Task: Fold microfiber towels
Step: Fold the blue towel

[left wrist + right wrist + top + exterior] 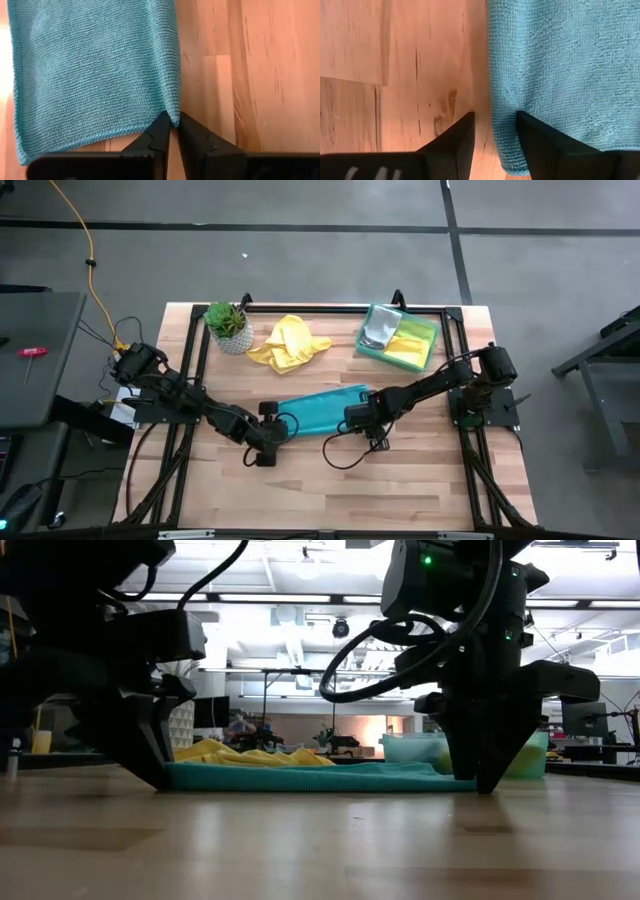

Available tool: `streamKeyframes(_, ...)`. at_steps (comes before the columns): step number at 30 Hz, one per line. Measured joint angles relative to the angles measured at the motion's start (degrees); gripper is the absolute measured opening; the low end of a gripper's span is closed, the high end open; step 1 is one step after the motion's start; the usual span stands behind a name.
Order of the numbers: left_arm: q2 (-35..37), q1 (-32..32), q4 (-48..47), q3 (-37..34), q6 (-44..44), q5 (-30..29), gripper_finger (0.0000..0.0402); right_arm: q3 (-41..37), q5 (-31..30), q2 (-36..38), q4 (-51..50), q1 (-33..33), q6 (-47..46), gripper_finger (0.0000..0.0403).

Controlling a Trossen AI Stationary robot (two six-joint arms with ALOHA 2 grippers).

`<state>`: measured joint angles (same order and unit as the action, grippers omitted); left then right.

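Teal towel (325, 408) lies flat mid-surface (420, 480). My left tool (173, 129) is clenched on its near corner, pinching the hem. My right tool (495, 131) straddles the opposite corner, fingers apart around the edge, probably not gripping yet. Yellow towel (288, 343) is crumpled behind, by the plant (228, 325); more towels sit in the green tray (372, 348).

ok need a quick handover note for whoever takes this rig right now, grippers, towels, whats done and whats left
Left gripper: shut on one near corner of the teal towel, flat at table centre.
Right gripper: open, straddling the other near corner, not yet clamped.
Yellow towel: crumpled beside the potted plant, unfolded.
Green tray: holds a grey and a yellow-green towel.
Left: grip, fold teal, then yellow.
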<state>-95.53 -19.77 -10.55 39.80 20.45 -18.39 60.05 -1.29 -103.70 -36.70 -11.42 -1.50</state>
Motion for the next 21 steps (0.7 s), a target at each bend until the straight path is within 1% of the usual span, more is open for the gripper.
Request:
streamKeyframes(5,-0.07,0.0,0.95,0.01,1.35,0.63,0.0049,-0.02,0.05,0.0,0.16,0.0,-0.21,0.0134)
streamKeyframes(11,-0.07,0.02,1.73,0.25,2.69,3.28,0.0092,-0.02,0.23,0.0,0.34,0.02,-0.14,0.0134)
streamKeyframes(17,-0.41,-0.14,1.13,3.23,2.77,6.68,0.0134,-0.02,0.27,0.0,0.45,0.02,-0.17,0.0134)
streamKeyframes(21,-0.39,-0.2,1.05,4.54,2.05,6.17,0.0154,-0.02,0.28,0.0,0.47,0.02,-0.16,0.0134)
